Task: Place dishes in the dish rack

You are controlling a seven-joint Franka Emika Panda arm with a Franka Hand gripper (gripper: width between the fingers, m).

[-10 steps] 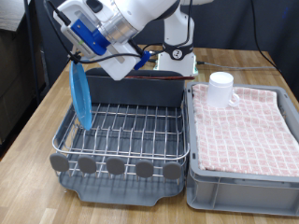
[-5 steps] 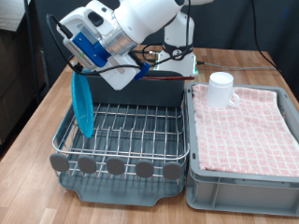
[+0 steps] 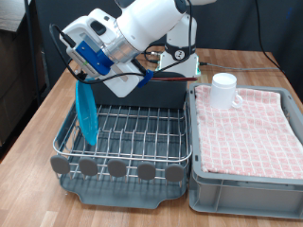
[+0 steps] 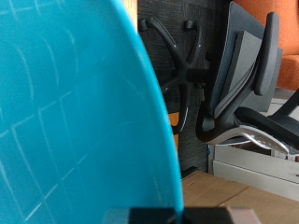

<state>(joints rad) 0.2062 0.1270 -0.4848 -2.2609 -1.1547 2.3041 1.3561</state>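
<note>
My gripper (image 3: 80,79) is shut on the top edge of the light-blue plate (image 3: 86,115). It holds the plate upright on edge at the exterior view's left side of the dish rack (image 3: 115,169), with the lower edge down among the silver wires. In the wrist view the plate (image 4: 75,112) fills most of the picture, and a dark edge of my gripper shows at the bottom. The white mug (image 3: 223,91) stands on the pink checked cloth to the exterior view's right. Reddish-brown sticks lie across the top of the grey holder at the rack's back.
The grey bin (image 3: 241,194) lined with pink checked cloth sits against the rack's right side in the exterior view. Both stand on a wooden table (image 3: 33,123). The robot base (image 3: 177,59) is behind the rack. Office chairs (image 4: 248,84) show in the wrist view.
My gripper has come down and a little towards the exterior view's bottom with the plate. The plate's lower edge now reaches deeper into the rack's wires.
</note>
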